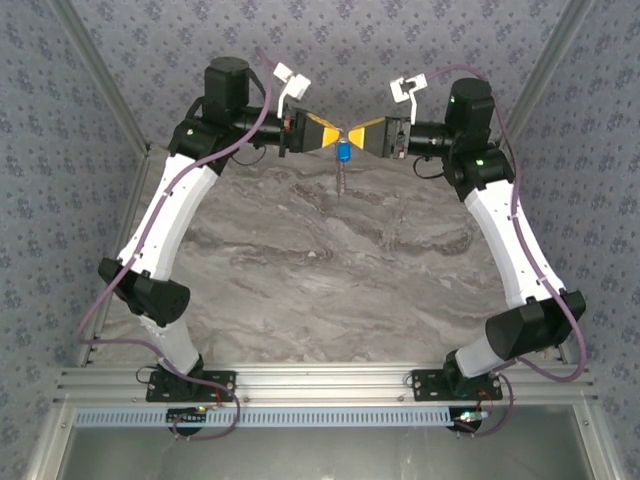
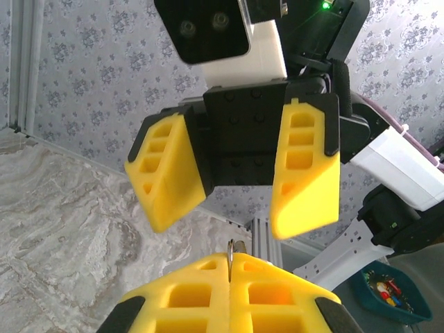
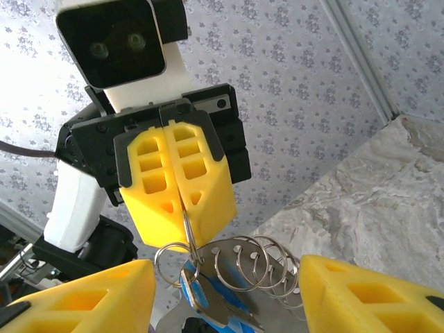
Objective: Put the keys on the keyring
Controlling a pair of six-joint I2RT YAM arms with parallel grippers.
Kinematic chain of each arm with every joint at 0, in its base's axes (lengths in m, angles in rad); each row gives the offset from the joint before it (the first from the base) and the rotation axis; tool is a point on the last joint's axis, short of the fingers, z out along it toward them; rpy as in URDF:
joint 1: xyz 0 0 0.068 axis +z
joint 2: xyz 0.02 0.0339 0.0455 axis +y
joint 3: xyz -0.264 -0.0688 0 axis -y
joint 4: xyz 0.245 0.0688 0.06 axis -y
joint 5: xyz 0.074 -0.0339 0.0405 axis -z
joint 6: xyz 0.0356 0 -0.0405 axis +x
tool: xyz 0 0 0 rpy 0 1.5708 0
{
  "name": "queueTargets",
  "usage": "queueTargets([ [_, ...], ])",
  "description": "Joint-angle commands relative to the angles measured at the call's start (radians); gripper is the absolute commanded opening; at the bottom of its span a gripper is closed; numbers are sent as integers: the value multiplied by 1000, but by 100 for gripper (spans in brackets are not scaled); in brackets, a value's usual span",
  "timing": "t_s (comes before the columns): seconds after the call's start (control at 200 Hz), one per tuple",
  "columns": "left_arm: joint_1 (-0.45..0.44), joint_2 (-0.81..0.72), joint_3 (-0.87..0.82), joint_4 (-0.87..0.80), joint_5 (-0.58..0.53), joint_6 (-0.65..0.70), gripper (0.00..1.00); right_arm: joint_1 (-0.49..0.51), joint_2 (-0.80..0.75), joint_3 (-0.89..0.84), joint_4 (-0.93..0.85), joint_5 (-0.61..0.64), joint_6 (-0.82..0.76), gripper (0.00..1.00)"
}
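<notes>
From above, the left gripper (image 1: 338, 133) and right gripper (image 1: 362, 132) meet tip to tip over the far edge of the marble table (image 1: 320, 270); a blue-headed key (image 1: 344, 152) hangs just below them, clear of the surface

In the left wrist view, the left gripper's yellow fingers (image 2: 208, 291) are pressed together on a thin metal sliver of the keyring (image 2: 231, 251), and the right gripper's fingers (image 2: 170, 170) are spread apart opposite

In the right wrist view, the left gripper pinches one loop of the clustered split rings, the key dangling beneath between the parted right fingers (image 3: 368, 298)

Blue-headed key (image 3: 200, 290) with keyring (image 3: 246, 267), mid-air
</notes>
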Motion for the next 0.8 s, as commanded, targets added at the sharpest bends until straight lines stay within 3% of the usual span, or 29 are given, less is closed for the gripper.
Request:
queueTargets([
  [0.0, 5, 7, 51, 38, 36, -13, 0, 19, -28, -17, 39, -26, 11, 59],
  [0.285, 5, 17, 69, 35, 27, -15, 0, 39, -46, -66, 51, -33, 15, 52],
  [0.4, 5, 18, 70, 38, 23, -13, 0, 42, -51, -79, 68, -38, 33, 24],
  [0.475, 7, 16, 70, 35, 13, -12, 0, 42, -55, -89, 81, -38, 41, 0],
  [0.799, 23, -45, -25, 153, -65, -57, 0, 72, -66, -143, 19, 10, -12, 0],
])
